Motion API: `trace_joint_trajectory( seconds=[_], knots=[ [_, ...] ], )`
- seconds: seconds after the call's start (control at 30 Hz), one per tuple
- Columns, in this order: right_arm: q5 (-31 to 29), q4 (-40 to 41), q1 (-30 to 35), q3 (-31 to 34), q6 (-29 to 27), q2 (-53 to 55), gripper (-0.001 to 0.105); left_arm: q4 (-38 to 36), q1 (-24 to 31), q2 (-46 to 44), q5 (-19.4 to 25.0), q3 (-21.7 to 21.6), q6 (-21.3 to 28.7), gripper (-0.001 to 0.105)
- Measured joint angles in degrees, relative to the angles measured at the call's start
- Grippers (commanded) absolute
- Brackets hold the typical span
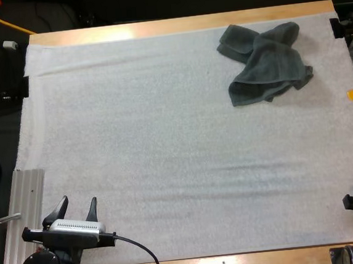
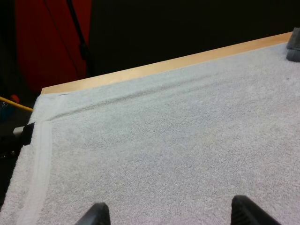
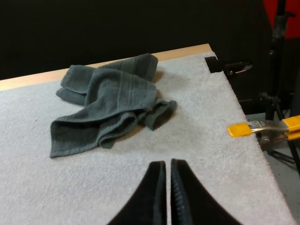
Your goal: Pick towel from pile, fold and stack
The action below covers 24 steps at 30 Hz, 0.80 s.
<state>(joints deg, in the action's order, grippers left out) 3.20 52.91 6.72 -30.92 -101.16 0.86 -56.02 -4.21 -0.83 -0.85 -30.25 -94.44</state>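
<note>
One dark grey-green towel lies crumpled on the white mat, near the far right corner. My left gripper is at the mat's near left corner, open, its fingers wide apart over bare mat, far from the towel. A corner of the towel shows near the table's far edge. My right gripper is shut on nothing, fingers touching, high over the mat and pointing at the towel, which lies well beyond its tips. The right gripper stays at the near right edge.
A wooden table edge runs along the far side. A metal rail borders the near left of the mat. A yellow clamp sticks out past the mat's right edge, and a black clamp holds the far right corner.
</note>
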Motion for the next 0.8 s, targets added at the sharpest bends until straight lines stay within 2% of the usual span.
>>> trace_joint_trajectory(
  seconds=[0.43,0.53,0.7,0.8],
  knots=[
    [-0.02,0.0,0.0,0.0,2.64,0.0,0.0,0.0,0.0,0.0,-0.21,0.0,0.0,0.052],
    [0.5,-0.62,0.0,0.0,4.66,0.0,0.0,0.0,0.0,0.0,-2.31,0.0,0.0,0.052],
    [6.41,-5.06,0.0,0.0,4.98,0.0,0.0,0.0,0.0,0.0,-6.57,0.0,0.0,0.052],
    [8.22,-6.52,0.0,0.0,5.14,0.0,0.007,0.0,0.0,0.0,-8.71,-0.32,0.0,0.053]
  ],
)
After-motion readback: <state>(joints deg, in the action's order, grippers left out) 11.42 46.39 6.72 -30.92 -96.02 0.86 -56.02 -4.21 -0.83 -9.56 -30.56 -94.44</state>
